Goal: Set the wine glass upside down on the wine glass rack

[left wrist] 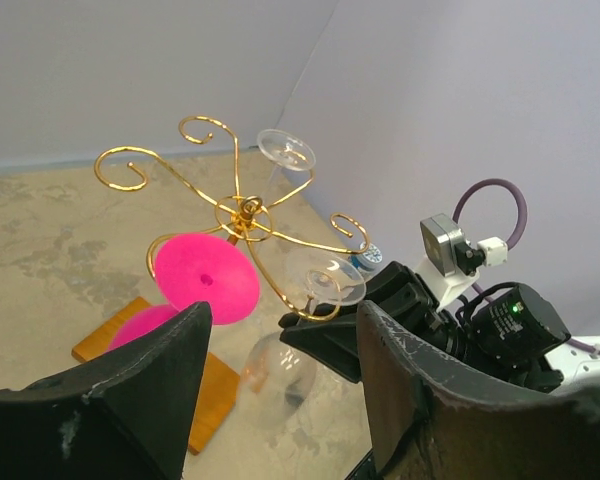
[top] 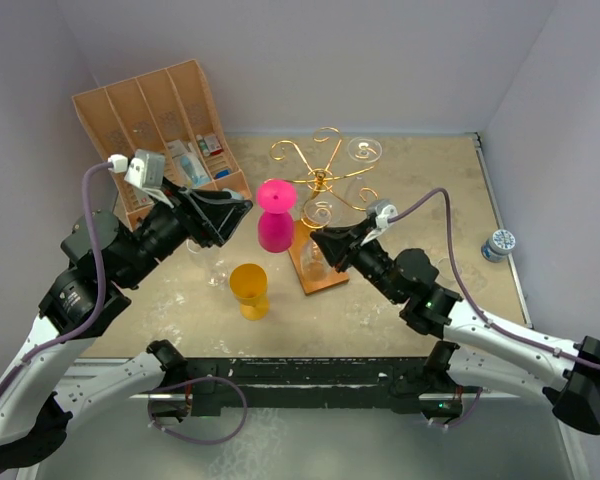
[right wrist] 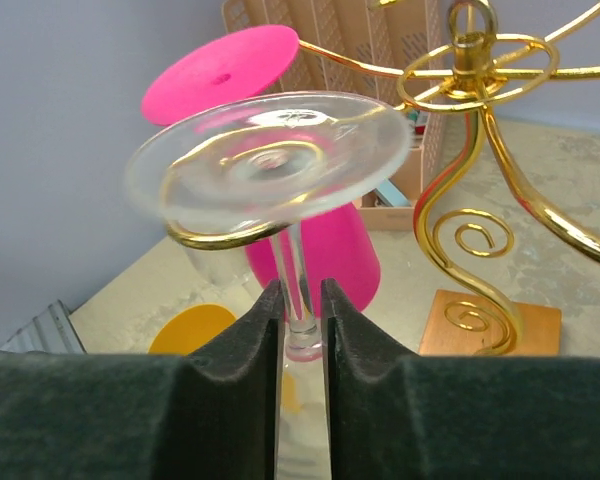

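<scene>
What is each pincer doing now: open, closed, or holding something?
Left pincer: open, holding nothing.
Right pincer: opening around the clear wine glass, at its stem.

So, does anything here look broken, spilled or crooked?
Nothing spilled or broken. Only the clear wine glass in the right end effector looks slightly tilted, its foot lying on a scroll arm of the wine glass rack.

A tan compartmented organiser box (top: 130,108) is being seen at the back-left corner, and small cartons (top: 195,158) are being held in its lower slots. A pink goblet (top: 276,228) is being kept upside down, foot uppermost, just right of the box. A yellow goblet (top: 250,289) is being stood upright on the beige table (top: 430,190), nearer the front. A small bottle (top: 498,243) is being kept by the table's right edge.
</scene>
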`<state>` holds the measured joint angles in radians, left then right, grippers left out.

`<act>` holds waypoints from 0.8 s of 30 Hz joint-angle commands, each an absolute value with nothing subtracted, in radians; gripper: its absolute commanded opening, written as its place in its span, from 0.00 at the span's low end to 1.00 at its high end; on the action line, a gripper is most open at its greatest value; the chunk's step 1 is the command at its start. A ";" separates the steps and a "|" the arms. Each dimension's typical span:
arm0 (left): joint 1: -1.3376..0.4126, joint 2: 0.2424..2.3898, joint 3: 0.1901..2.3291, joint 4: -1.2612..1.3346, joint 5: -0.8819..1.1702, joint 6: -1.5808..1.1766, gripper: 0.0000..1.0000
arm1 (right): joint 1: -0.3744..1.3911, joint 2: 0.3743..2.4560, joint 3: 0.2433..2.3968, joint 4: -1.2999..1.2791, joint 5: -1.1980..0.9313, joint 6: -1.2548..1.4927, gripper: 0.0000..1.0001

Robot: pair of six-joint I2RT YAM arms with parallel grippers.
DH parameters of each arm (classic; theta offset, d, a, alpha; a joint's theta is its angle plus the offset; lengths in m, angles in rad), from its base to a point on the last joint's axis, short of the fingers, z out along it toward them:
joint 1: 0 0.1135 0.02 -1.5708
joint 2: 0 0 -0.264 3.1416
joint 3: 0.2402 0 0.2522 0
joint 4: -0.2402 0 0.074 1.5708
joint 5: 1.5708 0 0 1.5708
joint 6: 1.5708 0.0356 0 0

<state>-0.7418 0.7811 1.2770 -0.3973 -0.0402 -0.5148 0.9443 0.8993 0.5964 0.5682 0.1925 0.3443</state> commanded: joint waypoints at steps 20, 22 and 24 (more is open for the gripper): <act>-0.744 0.774 1.323 -0.488 -0.089 -0.482 0.59 | 0.939 0.748 0.606 0.300 0.212 0.333 0.65; -0.743 0.774 1.323 -0.499 -0.099 -0.479 0.59 | 0.939 0.722 0.615 0.252 0.225 0.342 0.66; -0.743 0.772 1.317 -0.504 -0.104 -0.476 0.59 | 0.939 0.698 0.631 0.209 0.238 0.343 0.67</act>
